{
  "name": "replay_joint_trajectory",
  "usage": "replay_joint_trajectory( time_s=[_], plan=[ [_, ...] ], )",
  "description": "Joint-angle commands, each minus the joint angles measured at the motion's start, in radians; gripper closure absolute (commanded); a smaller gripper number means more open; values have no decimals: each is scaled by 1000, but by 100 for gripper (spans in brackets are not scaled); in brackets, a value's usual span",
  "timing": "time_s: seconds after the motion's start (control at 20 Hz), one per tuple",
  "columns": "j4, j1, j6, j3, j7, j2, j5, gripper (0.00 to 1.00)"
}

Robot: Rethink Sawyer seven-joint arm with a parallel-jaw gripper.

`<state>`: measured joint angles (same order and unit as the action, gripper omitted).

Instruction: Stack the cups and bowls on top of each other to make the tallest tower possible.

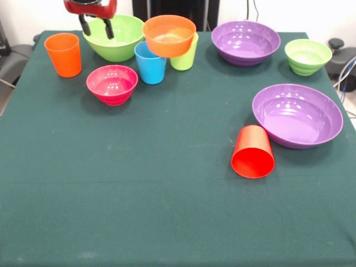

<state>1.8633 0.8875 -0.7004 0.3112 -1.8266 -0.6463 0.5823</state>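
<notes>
4 cups and 6 bowls sit on the dark green table (167, 222).

Far left: orange cup (63, 54), upright, smooth, slightly tapered, standing alone. Beside it toward the centre is the large lime green bowl (118, 40), glossy and upright. The gripper (97, 28) hangs over that bowl's left rim, its 2 dark fingers parted and holding nothing; whether it touches the bowl cannot be told.

In front of the large bowl: pink bowl (112, 83), upright, with a ribbed lower wall.

Centre back: sky blue cup (149, 63) and lime green cup (186, 54), both upright and close together. The orange bowl (169, 35) rests on top of these 2 cups, bridging their rims, tilted slightly.

Right back: 1 purple bowl (246, 42), upright; further right the small green bowl (307, 55), upright, with a stepped wall.

Right front: second purple bowl (297, 114), larger in view, upright. The red cup (253, 151) lies on its side just beside this bowl's left edge, mouth facing the viewer.
</notes>
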Motion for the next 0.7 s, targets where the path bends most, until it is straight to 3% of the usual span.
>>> replay_joint_trajectory(
  time_s=[0.05, 0.7],
  plan=[
    [48, -33, 67, 56, 126, 47, 104, 0],
    [27, -34, 89, 61, 95, 83, 144, 0]
  ],
)
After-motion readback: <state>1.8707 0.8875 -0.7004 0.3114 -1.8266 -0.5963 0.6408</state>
